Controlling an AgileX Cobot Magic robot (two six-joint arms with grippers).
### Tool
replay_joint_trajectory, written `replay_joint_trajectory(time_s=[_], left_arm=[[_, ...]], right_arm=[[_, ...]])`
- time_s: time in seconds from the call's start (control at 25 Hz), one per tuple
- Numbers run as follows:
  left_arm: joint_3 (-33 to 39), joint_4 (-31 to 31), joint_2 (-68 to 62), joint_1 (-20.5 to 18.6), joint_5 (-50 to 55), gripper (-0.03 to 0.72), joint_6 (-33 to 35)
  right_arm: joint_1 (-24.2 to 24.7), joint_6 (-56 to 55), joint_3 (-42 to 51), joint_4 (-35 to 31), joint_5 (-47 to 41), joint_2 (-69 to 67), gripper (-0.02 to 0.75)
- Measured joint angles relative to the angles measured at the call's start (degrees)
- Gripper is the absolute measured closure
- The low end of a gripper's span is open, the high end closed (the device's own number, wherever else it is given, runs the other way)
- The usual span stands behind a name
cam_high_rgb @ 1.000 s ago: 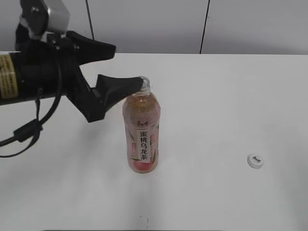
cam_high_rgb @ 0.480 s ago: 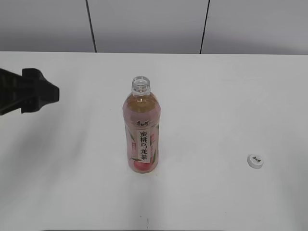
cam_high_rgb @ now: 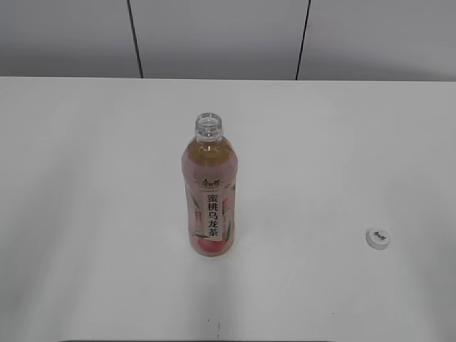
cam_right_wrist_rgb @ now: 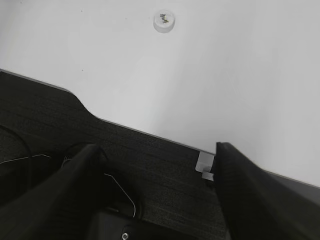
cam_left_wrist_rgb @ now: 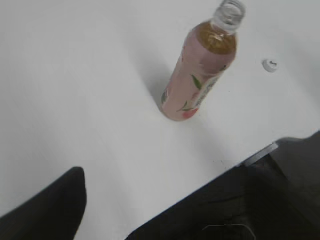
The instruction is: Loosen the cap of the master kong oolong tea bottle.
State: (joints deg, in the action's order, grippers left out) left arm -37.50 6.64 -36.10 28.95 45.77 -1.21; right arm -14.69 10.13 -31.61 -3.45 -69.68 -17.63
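The bottle [cam_high_rgb: 209,192], labelled 蜜桃乌龙茶, stood uncapped; its cap [cam_high_rgb: 378,238] lay apart; my right jaws gaped empty, my left jaws too.

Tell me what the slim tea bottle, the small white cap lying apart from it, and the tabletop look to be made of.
The slim clear bottle of pinkish-amber tea: apparently thin clear plastic, since the tea shows through; its pink peach label looks like glossy film. The small round white cap: likely opaque moulded plastic, matte. The white table: smooth, faintly sheened surface, perhaps laminate; the material is uncertain.
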Motion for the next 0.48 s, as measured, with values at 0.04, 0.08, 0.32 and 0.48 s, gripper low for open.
replay_joint_trajectory(time_s=[0.04, 0.08, 0.32, 0.48], left_arm=[[0.00, -0.40, 3.08, 0.04, 2.44, 0.116, 1.67], [0.00, -0.82, 6.76, 0.04, 5.24, 0.118, 3.40], [0.09, -5.42, 23.54, 0.11, 14.54, 0.118, 6.43], [3.84, -6.64, 28.47, 0.11, 14.86, 0.118, 6.60]], right_arm=[[0.00, 0.00, 0.12, -0.05, 0.67, 0.00, 0.211], [0.00, 0.00, 0.31, -0.05, 1.54, 0.00, 0.211], [0.00, 0.00, 2.07, -0.05, 5.83, 0.00, 0.212], [0.00, 0.00, 2.12, -0.05, 6.12, 0.00, 0.212]])
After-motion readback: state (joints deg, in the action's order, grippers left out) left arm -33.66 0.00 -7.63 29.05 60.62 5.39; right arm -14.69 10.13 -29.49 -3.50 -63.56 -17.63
